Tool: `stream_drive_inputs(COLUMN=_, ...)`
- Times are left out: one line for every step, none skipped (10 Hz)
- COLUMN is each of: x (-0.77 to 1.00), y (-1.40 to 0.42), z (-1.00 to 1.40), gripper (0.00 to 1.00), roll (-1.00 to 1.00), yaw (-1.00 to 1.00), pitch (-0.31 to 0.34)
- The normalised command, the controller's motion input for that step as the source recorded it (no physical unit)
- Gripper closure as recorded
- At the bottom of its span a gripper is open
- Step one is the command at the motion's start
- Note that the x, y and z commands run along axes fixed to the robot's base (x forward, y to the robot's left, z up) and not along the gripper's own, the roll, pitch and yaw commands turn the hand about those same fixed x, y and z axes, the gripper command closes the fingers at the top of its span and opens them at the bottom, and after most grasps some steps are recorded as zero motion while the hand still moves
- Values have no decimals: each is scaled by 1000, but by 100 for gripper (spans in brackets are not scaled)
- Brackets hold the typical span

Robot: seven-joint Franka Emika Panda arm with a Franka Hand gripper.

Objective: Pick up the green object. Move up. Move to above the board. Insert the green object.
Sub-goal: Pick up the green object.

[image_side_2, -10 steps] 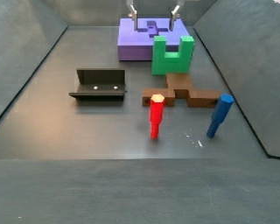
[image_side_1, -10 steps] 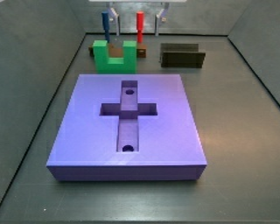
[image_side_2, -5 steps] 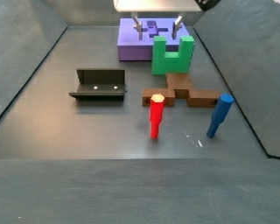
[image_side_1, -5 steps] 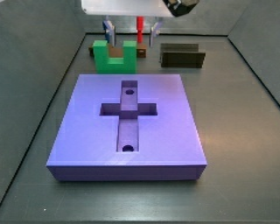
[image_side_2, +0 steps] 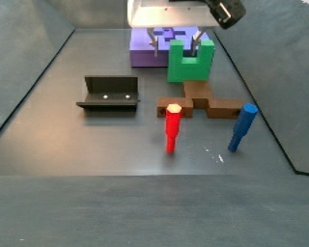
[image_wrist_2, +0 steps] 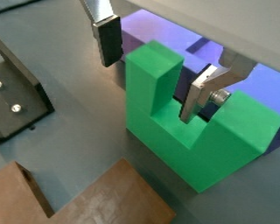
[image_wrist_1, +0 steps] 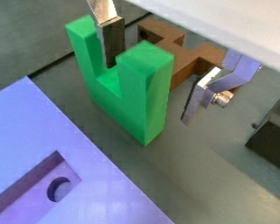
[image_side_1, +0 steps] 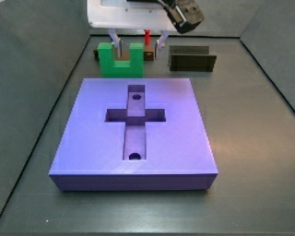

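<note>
**A:** What is the green object [image_wrist_1: 129,87] like, and where does it sit against the gripper [image_wrist_1: 154,66]?

**B:** A bright, matte green block, U-shaped, with two square upright prongs and a square notch between. The gripper is low over it with its jaws spread wide and nothing in its grasp. In both wrist views one flat silver finger [image_wrist_2: 105,35] with a dark pad stands at one prong, and the other finger [image_wrist_2: 206,92] stands at the notch. Whether either plate touches the green I cannot tell.

**A:** And the board?

**B:** The board [image_side_1: 137,129] is a big, smooth purple-blue slab with a cross-shaped recess and two small round holes. In a side view it lies just beside the gripper [image_side_1: 137,41] and the green object [image_side_1: 118,58], on the near side of them.

**A:** Anything else near the claw?

**B:** A brown cross-shaped piece [image_side_2: 200,100] lies flat on the far side of the green object [image_side_2: 189,60] from the board. Beyond that stand a red peg [image_side_2: 173,128] and a blue peg [image_side_2: 242,127], both upright. The fixture [image_side_2: 108,93], a dark L-shaped bracket, stands well off to one side.

**A:** The surroundings?

**B:** A dull dark grey floor [image_side_2: 67,145], with plain grey walls rising around it.
</note>
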Motion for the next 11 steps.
stream_drive_inputs(x=0, y=-9, z=-203, gripper=0, roll=0, yaw=0, pitch=0)
stream_drive_inputs(x=0, y=29, z=0, gripper=0, roll=-11, yaw=0, pitch=0)
stream_drive_inputs(x=0, y=26, z=0, gripper=0, roll=-19, yaw=0, pitch=0)
stream_drive_inputs(x=0, y=0, z=0, gripper=0, roll=0, yaw=209, pitch=0)
stream_drive_inputs(x=0, y=0, z=0, gripper=0, roll=0, yaw=0, pitch=0)
stream_drive_inputs(x=0, y=0, z=0, gripper=100, roll=0, yaw=0, pitch=0)
stream_drive_inputs(x=0, y=0, z=0, gripper=100, roll=0, yaw=0, pitch=0)
stream_drive_inputs(x=0, y=0, z=0, gripper=100, roll=0, yaw=0, pitch=0)
stream_drive_inputs(x=0, y=0, z=0, gripper=100, roll=0, yaw=0, pitch=0)
stream_drive_inputs(x=0, y=0, z=0, gripper=100, roll=0, yaw=0, pitch=0)
stream_drive_inputs(x=0, y=0, z=0, gripper=100, roll=0, yaw=0, pitch=0)
